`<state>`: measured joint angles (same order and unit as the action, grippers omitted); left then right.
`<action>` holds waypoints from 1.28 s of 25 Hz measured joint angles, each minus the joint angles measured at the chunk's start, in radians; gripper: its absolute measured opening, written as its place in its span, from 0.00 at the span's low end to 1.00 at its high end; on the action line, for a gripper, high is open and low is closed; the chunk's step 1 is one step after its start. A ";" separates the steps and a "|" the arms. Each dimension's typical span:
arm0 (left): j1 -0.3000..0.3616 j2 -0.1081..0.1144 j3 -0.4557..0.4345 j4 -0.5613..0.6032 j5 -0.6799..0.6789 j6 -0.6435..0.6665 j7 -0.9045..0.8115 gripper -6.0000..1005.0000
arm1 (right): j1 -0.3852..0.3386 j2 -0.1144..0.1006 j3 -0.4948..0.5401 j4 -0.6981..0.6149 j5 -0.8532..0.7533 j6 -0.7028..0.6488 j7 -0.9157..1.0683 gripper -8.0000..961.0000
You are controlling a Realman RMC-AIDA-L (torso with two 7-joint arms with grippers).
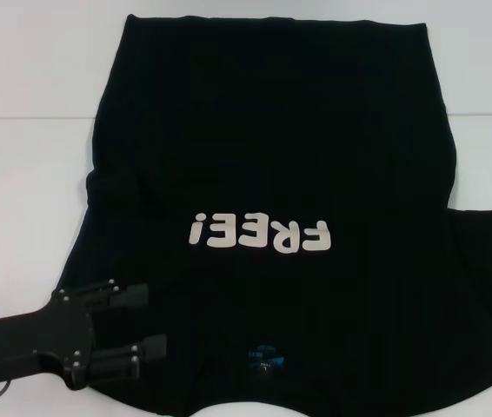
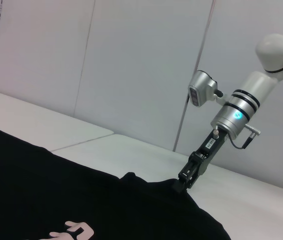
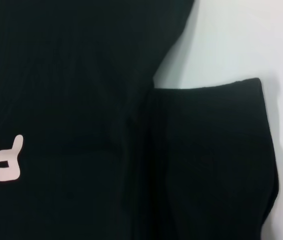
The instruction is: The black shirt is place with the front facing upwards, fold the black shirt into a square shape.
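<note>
Now the black shirt (image 1: pixel 272 174) lies flat on the white desk (image 1: pixel 20 156), letters up. The left gripper (image 1: pixel 146 323) hovers open over its near left corner, holding nothing. The right gripper (image 2: pixel 180 184) touches the sleeve; I cannot tell its grip. Only the right should pinch.

A bare robot test room or lab, not a home. A broad, plain white tabletop (image 1: pixel 29 156) fills the head view, with a thin seam line running across it. The left wrist view shows smooth, pale grey wall panels (image 2: pixel 131 65) behind the tabletop, divided by narrow vertical joints and carrying no decoration. A white and silver jointed robot arm (image 2: pixel 244 102) with a glowing blue ring light reaches down toward the tabletop. The only item laid out is a large black cloth T-shirt (image 1: pixel 272 156) with white block letters.
</note>
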<state>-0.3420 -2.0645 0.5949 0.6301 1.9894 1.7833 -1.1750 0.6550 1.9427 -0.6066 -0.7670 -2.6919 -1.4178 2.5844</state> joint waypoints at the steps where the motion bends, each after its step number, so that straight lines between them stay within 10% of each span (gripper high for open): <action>1: 0.000 0.000 0.000 0.000 0.000 0.000 0.000 0.76 | 0.000 0.000 -0.003 -0.003 0.000 0.000 -0.004 0.88; 9: 0.000 -0.002 -0.001 0.001 -0.004 0.002 0.000 0.76 | 0.002 -0.002 -0.037 -0.008 0.000 -0.001 0.001 0.67; 18: 0.000 -0.003 -0.001 0.004 -0.006 0.002 0.000 0.76 | 0.001 -0.004 -0.038 -0.009 0.000 0.001 0.002 0.18; 32: 0.002 -0.002 -0.001 0.000 -0.008 0.002 0.000 0.76 | -0.020 -0.024 0.002 -0.098 0.006 -0.051 -0.007 0.05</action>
<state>-0.3398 -2.0666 0.5936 0.6304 1.9815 1.7851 -1.1751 0.6347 1.9184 -0.6048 -0.8653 -2.6855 -1.4689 2.5774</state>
